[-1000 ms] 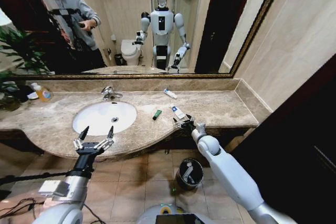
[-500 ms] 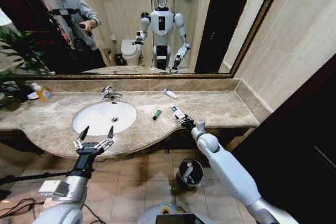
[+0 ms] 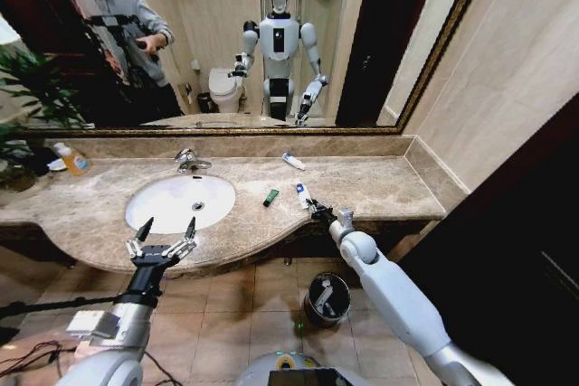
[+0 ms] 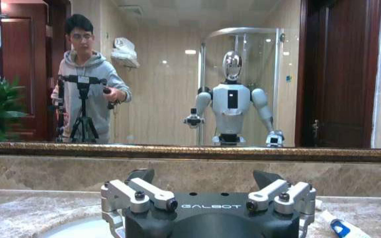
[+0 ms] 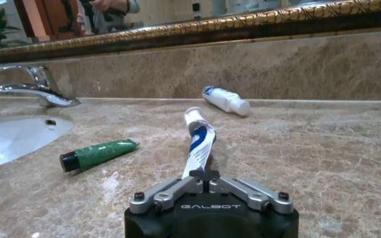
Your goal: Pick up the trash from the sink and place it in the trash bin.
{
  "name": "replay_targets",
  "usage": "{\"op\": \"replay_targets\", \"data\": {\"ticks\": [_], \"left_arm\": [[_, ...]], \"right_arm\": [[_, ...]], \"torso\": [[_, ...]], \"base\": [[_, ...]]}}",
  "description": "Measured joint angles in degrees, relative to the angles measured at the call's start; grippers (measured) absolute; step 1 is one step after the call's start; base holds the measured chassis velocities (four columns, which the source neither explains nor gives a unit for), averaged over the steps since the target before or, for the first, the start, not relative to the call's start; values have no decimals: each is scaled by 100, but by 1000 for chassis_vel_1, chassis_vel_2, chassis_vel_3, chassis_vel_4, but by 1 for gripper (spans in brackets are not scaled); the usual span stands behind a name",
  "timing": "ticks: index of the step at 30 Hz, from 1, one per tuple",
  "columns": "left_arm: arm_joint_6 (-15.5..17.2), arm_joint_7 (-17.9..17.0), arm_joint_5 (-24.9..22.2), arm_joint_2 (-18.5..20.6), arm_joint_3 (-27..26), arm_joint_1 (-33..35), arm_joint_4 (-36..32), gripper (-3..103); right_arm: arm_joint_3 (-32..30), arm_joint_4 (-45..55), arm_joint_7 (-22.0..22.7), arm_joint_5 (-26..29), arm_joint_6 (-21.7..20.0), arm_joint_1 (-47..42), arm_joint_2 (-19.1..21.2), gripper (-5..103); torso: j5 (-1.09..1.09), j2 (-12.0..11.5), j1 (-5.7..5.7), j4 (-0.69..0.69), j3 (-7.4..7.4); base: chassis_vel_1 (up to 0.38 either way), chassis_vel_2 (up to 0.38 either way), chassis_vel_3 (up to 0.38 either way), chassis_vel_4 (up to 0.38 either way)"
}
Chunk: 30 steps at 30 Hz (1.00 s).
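Right gripper [image 5: 208,174], having just closed on a white tube's [image 5: 198,144] tail, is holding it for lifting, left gripper [image 3: 163,237] idling open

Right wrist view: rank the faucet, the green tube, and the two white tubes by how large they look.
1. Gripped white tube, nearest the camera
2. Faucet
3. Green tube
4. Far white tube

Faucet and green tube look close; differing nearness makes true sizes unsure.

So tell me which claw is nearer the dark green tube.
The right claw: it sits just beside the dark green tube, shut on a white tube. The left claw hovers open at the counter's front edge, farther off.
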State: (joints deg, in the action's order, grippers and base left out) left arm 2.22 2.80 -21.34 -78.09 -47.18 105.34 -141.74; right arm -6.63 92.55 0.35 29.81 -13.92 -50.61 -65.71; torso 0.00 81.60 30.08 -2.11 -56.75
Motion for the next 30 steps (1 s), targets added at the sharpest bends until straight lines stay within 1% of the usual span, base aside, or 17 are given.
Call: {"op": "replay_targets", "data": {"ticks": [8,11,15,16,20,22,25,26,29,30], "left_arm": [[0,0,0,0,0,0,0,100],[0,0,0,0,0,0,0,100],[0,0,0,0,0,0,0,100],[0,0,0,0,0,0,0,100],[0,0,0,0,0,0,0,100],[0,0,0,0,0,0,0,100],[0,0,0,0,0,0,0,100],[0,0,0,0,0,0,0,100],[0,0,0,0,0,0,0,100],[0,0,0,0,0,0,0,100]], "right_arm": [[-173,259,-22,9,-21,-149,82,0],[-328,548,-29,14,-47,-356,158,0],[-863,1178,-118,-115,0,-908,349,0],[-863,1178,-118,-115,0,-908,349,0],[-1450,1727,-205,-314,219,-1592,561,0],[-1570,1814,-221,-383,293,-1751,582,0],[-2008,2075,-228,-525,452,-2338,544,0],[-2008,2075,-228,-525,452,-2338,544,0],[-2427,2255,-289,-831,741,-2974,391,0],[-2427,2255,-289,-831,741,-2974,391,0]], "torso": [[0,0,0,0,0],[0,0,0,0,0],[0,1,0,0,0],[0,1,0,0,0],[0,1,0,1,0],[-1,1,0,0,1],[0,1,0,0,0],[0,1,0,0,0],[0,1,0,0,1],[0,1,0,0,1]], "base": [[0,0,0,0],[0,0,0,0],[0,0,0,0],[0,0,0,0],[0,0,0,0],[0,0,0,0],[0,0,0,0],[0,0,0,0],[0,0,0,0],[0,0,0,0]]}}
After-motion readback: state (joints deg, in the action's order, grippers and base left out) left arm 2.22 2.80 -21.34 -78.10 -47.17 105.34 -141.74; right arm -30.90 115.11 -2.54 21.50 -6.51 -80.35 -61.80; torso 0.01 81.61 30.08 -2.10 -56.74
